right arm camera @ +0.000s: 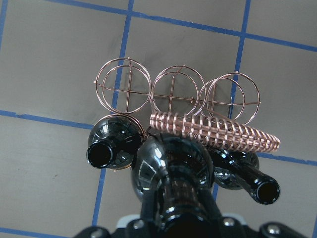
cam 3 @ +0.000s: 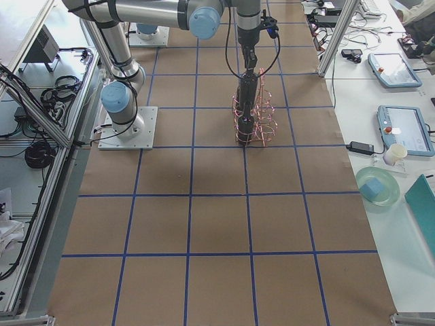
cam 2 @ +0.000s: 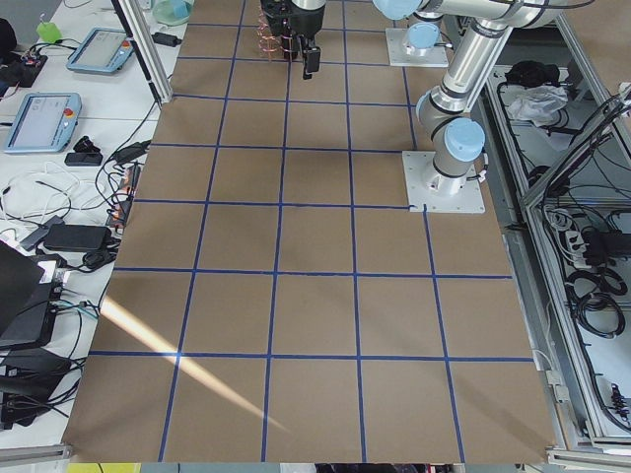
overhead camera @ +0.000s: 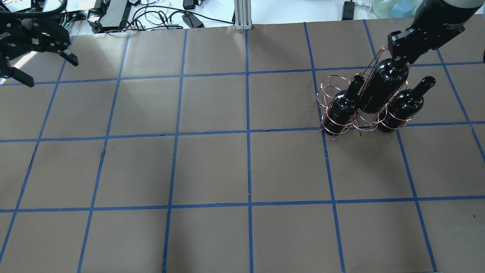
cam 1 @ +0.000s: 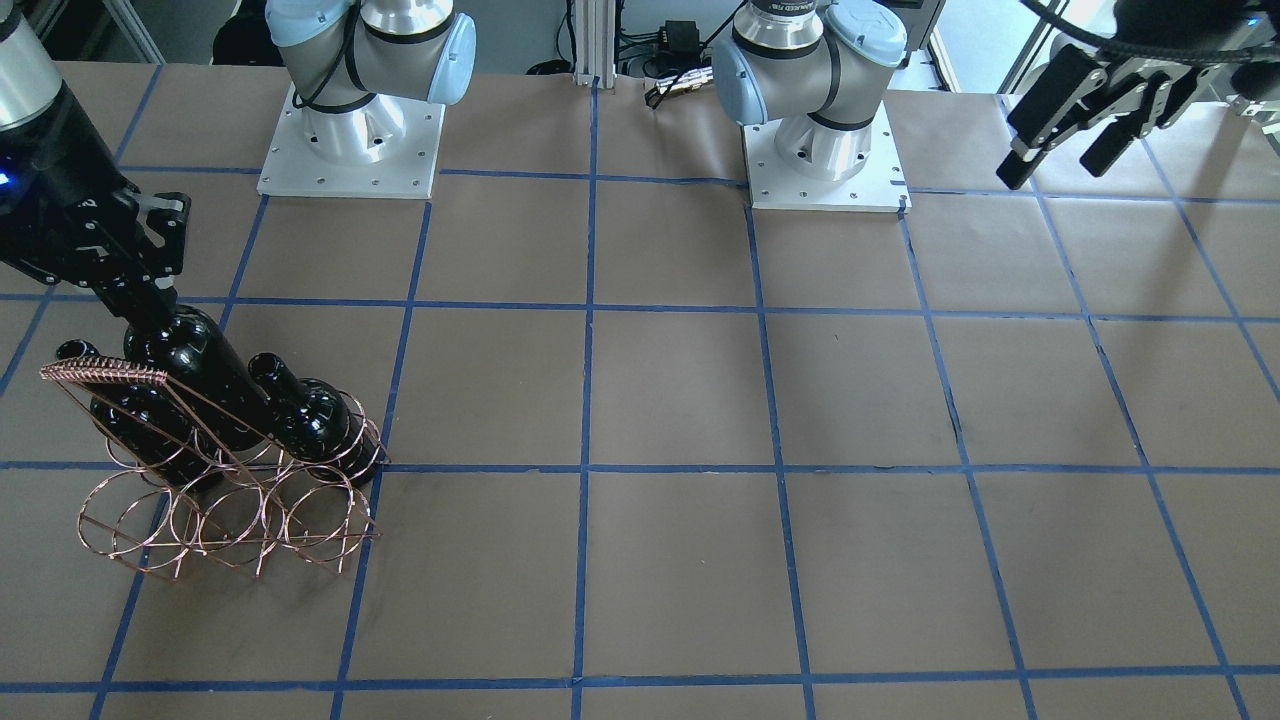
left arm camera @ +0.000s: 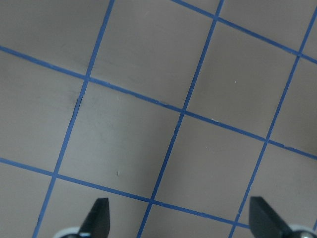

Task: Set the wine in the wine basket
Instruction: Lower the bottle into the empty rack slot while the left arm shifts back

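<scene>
The copper wire wine basket (cam 1: 230,520) stands on the table, also in the overhead view (overhead camera: 329,86) and the right wrist view (right arm camera: 218,131). My right gripper (cam 1: 130,292) (overhead camera: 398,53) is shut on the neck of a near-black wine bottle (cam 1: 190,355) (overhead camera: 382,91) (right arm camera: 171,161). The bottle is upright, with its lower body in the middle ring of the row nearer the robot. Two look-alike bottles (overhead camera: 341,108) (overhead camera: 403,106) sit in the outer rings of that row. The other row's three rings (right arm camera: 171,91) are empty. My left gripper (overhead camera: 49,71) (left arm camera: 179,210) is open and empty, far off.
The table is brown paper with a blue tape grid (overhead camera: 248,131). The two arm bases (cam 1: 350,130) (cam 1: 825,140) stand at the robot's edge. Cables and boxes (overhead camera: 151,15) lie beyond the table's far edge.
</scene>
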`<action>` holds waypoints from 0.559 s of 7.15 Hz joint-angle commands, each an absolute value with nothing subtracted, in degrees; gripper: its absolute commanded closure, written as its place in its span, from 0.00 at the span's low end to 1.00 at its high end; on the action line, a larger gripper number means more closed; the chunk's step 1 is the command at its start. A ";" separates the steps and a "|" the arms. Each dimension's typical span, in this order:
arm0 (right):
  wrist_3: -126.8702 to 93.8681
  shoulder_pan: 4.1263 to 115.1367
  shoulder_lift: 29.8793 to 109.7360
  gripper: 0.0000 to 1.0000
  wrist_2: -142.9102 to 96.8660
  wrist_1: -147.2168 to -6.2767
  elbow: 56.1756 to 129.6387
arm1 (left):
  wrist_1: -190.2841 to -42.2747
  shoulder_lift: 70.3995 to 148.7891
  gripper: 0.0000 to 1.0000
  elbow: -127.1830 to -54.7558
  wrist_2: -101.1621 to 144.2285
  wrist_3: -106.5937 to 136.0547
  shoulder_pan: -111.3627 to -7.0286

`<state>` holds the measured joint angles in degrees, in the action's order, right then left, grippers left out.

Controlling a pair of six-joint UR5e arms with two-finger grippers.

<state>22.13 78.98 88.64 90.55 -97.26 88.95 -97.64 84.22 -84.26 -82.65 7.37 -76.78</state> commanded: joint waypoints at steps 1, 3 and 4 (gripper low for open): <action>26.95 78.75 88.16 1.00 90.79 -97.03 88.95 | -90.81 85.69 0.00 -89.27 -90.04 17.11 -88.53; 27.94 78.40 87.89 1.00 90.70 -96.77 89.03 | -81.37 85.61 0.00 -95.94 -90.62 14.26 -91.84; 28.30 77.62 87.89 1.00 90.62 -96.77 89.03 | -78.52 84.91 0.00 -97.11 -90.88 10.85 -91.85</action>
<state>27.62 78.32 87.99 90.69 -96.81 89.02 -83.30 85.41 -94.49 -90.40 13.92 -91.13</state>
